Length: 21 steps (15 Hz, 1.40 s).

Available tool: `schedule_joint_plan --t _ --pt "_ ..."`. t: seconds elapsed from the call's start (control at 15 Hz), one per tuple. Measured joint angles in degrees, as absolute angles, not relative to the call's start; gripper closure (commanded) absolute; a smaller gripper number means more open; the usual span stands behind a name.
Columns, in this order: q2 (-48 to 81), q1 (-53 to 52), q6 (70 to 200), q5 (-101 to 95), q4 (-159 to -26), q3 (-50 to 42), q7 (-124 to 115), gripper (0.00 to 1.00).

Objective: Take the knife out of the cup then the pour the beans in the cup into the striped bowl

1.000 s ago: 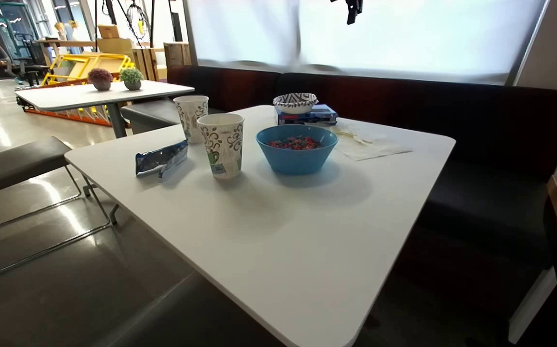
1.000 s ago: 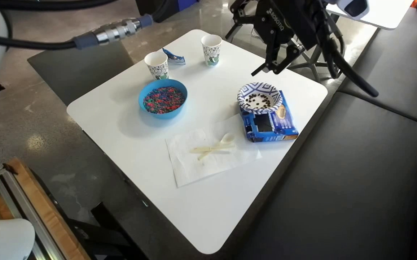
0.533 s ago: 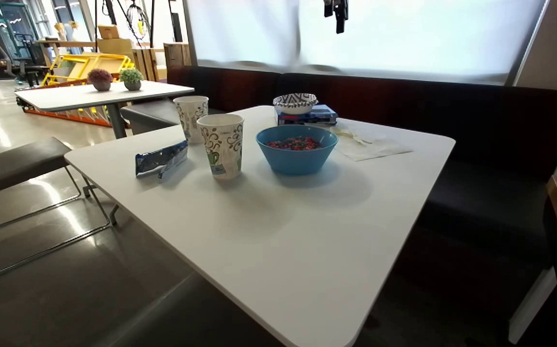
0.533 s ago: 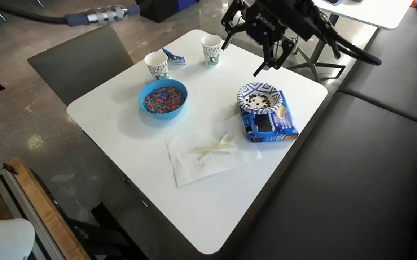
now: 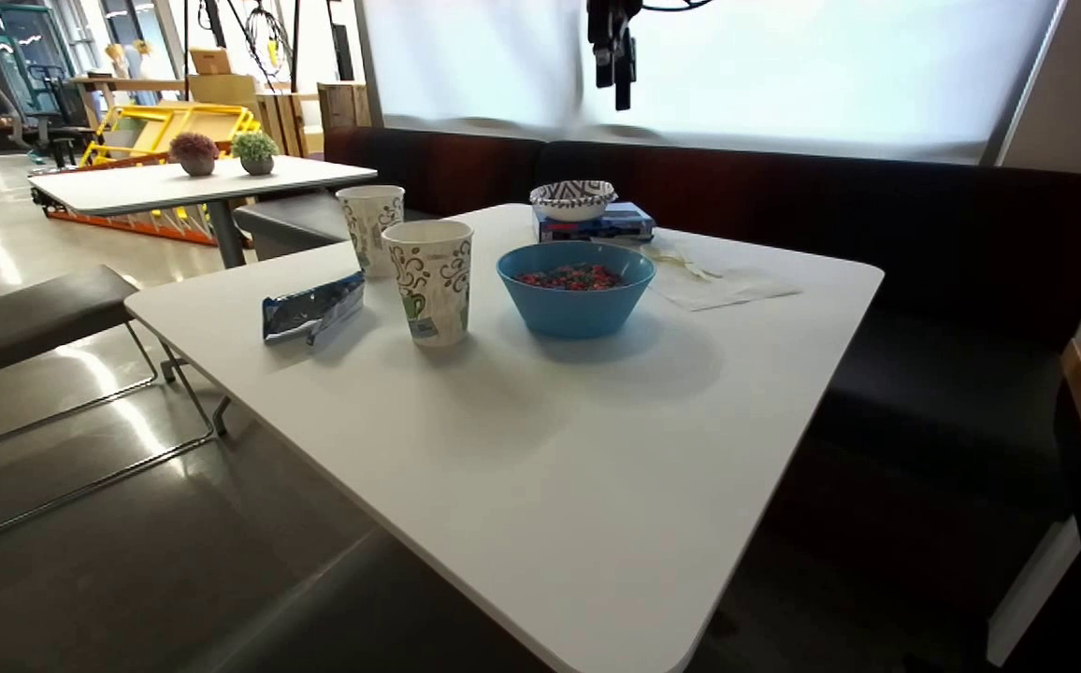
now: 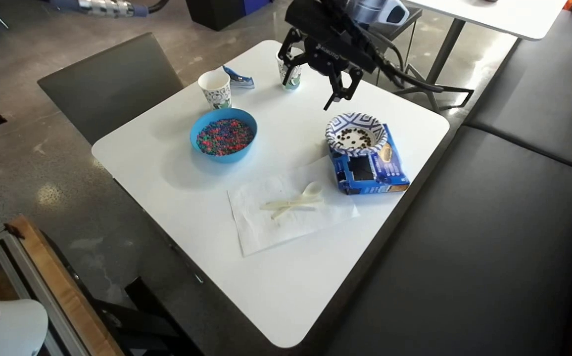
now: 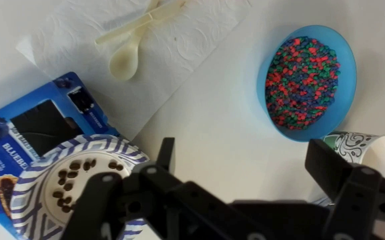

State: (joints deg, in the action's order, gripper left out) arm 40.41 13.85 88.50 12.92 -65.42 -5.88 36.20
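Gripper: In the wrist view the gripper (image 7: 240,151) has its two dark fingers spread wide apart, the white table (image 7: 232,160) showing between them. In both exterior views it hangs above the table; in an exterior view it hides part of the far cup (image 6: 293,80).
Knife: A pale knife (image 7: 126,28) lies crossed with a spoon (image 7: 124,63) on a white napkin (image 7: 166,73); the wrist view gives their shapes most clearly.
Lettering: Only the wrist view lets part of a word, "BLUEBE", be read on the blue box (image 7: 17,156).
Table: Rounded at the corners, with a blue wrapper (image 5: 314,308) at the left in an exterior view.
Room: In an exterior view a grey chair (image 6: 113,94) stands at the left and a dark bench (image 6: 489,237) runs along the right. Farther off, a reddish potted plant (image 5: 194,152) and a green potted plant (image 5: 254,150) stand on another white table (image 5: 120,190).
Near cup: The near cup (image 5: 430,290) is printed paper, upright, just beside the blue bowl (image 5: 578,313); its contents cannot be made out.
Blue bowl: Plain, with many small red, green and dark blue pieces (image 7: 302,83) inside.
Far cup: Upright, with the same print; which cup the task means cannot be told.
Striped bowl: The striped bowl (image 6: 357,119) rests on the blue box, brown beans (image 7: 72,174) scattered over its floor; where an exterior view shows only its side, the beans are hidden.
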Motion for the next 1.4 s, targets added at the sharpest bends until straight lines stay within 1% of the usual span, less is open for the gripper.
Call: schedule_joint_plan --t 0.13,0.33,0.8,0.93,1.4 --pt "38.41 11.14 92.38 12.16 -70.74 -5.6 36.35 0.0" --pt "34.99 7.41 98.28 6.05 -78.68 -2.35 37.25 0.0" --pt "27.48 -2.4 125.92 -1.7 -97.39 5.47 34.69 0.0" --pt "26.2 -3.92 127.3 -2.22 -99.49 5.86 33.9 0.0" --pt "25.52 -3.02 127.3 -2.42 -100.02 5.64 33.98 0.0"
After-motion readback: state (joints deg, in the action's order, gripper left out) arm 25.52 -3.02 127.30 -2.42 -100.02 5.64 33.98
